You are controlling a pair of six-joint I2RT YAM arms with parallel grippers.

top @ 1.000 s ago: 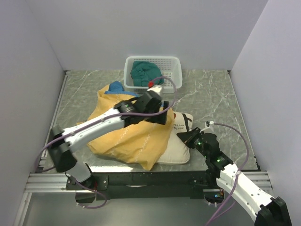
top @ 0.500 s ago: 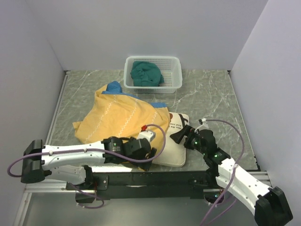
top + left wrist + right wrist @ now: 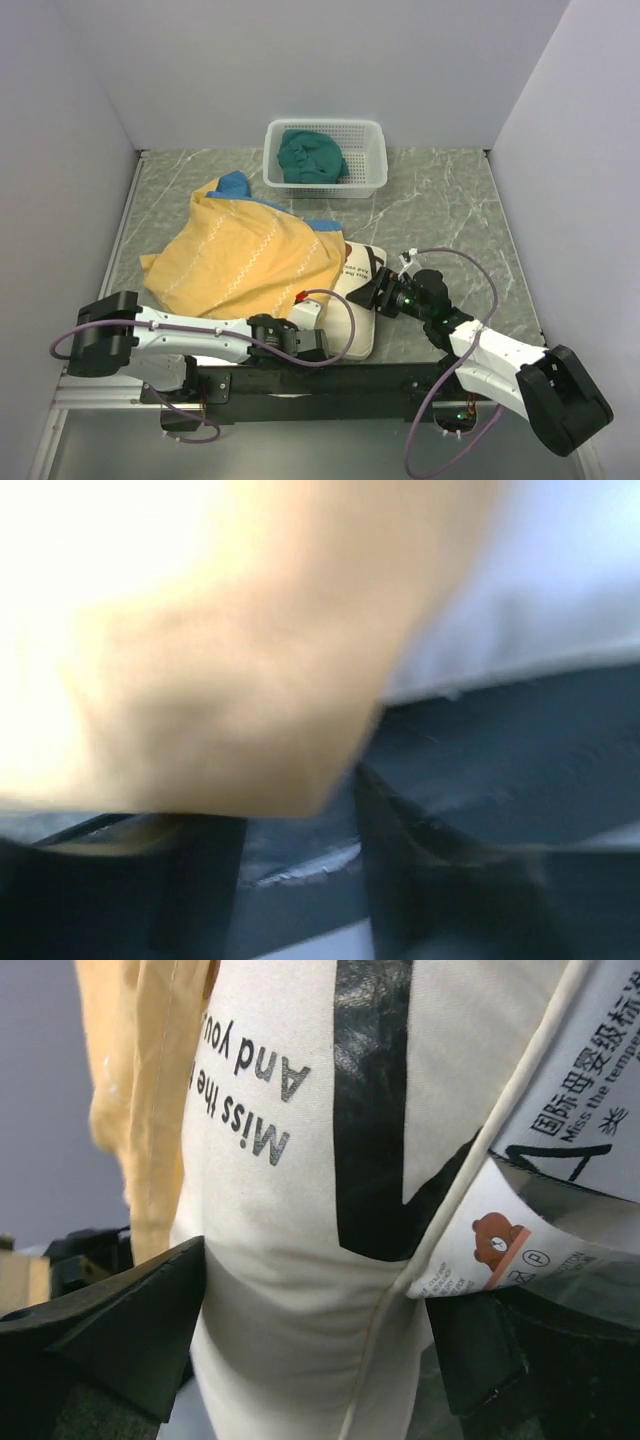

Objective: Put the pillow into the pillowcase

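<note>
One table [image 3: 450,200] is noted, with bare marble left on its right half. One pillowcase [image 3: 240,260] is spread left of centre over most of one pillow [image 3: 358,300], whose lettered end is exposed near the front edge. Two grippers are counted. The right gripper [image 3: 385,293] is spread wide astride that end. The left gripper [image 3: 305,335] is at the pillowcase's near hem, and its grip cannot be told.

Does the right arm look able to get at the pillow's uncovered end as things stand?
Probably yes. The right gripper sits at the pillow's bare printed end, one open finger on either side of the fabric. The pillowcase covers only the far part, and nothing lies between.
</note>
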